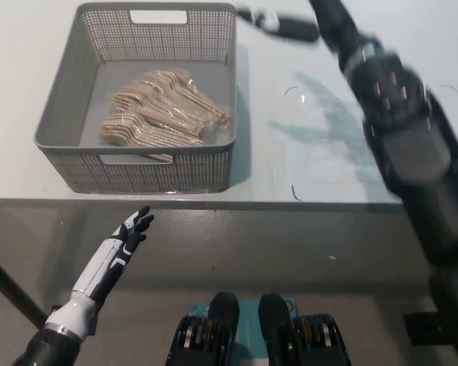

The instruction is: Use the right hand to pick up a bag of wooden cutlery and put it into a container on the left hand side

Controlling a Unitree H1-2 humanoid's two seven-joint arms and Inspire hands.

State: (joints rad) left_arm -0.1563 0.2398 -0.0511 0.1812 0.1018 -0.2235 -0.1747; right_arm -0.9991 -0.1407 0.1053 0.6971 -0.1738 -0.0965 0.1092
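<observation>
Clear bags of wooden cutlery (162,110) lie piled inside the grey mesh basket (65,107) on the left part of the white table. My black right hand (278,24) is at the top of the head view, just right of the basket's far right corner, over the table; it is motion-blurred, with fingers stretched out and nothing in it. My white left hand (122,242) hangs below the table's front edge at lower left, fingers spread and holding nothing.
The white table (305,145) stretches to the right of the basket, with a few small dark marks on it. Its front edge runs across the middle of the picture.
</observation>
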